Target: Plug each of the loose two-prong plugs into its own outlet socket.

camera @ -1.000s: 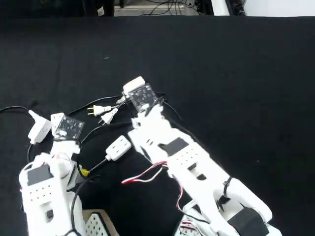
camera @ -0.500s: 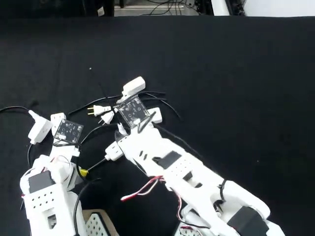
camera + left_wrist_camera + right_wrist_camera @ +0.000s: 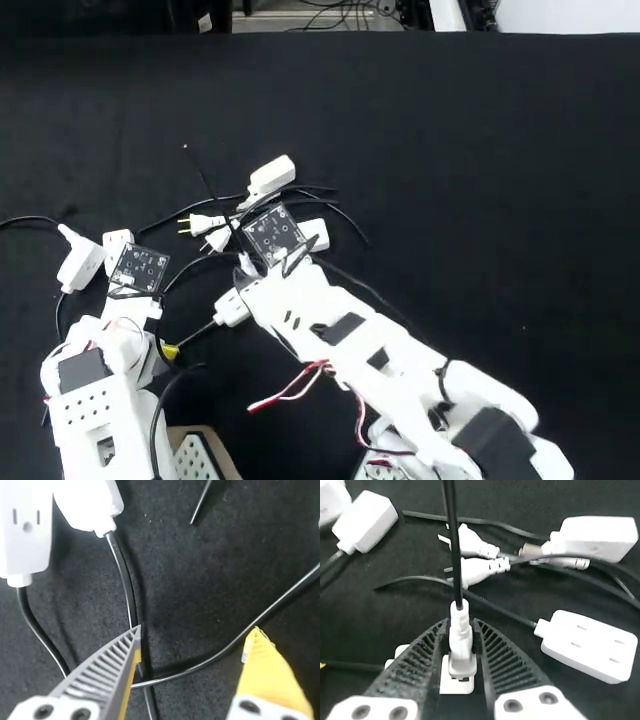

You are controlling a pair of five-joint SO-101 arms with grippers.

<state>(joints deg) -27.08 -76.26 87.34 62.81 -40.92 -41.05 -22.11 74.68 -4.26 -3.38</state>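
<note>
White two-prong plugs, two of them loose, lie side by side on the black cloth counter, left of its centre, among black cords. The white right arm extends from the near edge to that cluster. The white left arm stands at the near left corner.

Right claw: closed on a third white plug. The plug is held upright with its cord rising from it, directly over a small white outlet socket. Whether the prongs are seated cannot be told.

Left claw: open and holding nothing, poised above two crossing cords, with two white outlet sockets just beyond.

A white three-way outlet block lies just beside the right claw. A further white outlet block lies beyond the loose plugs, with cords running against it.
</note>
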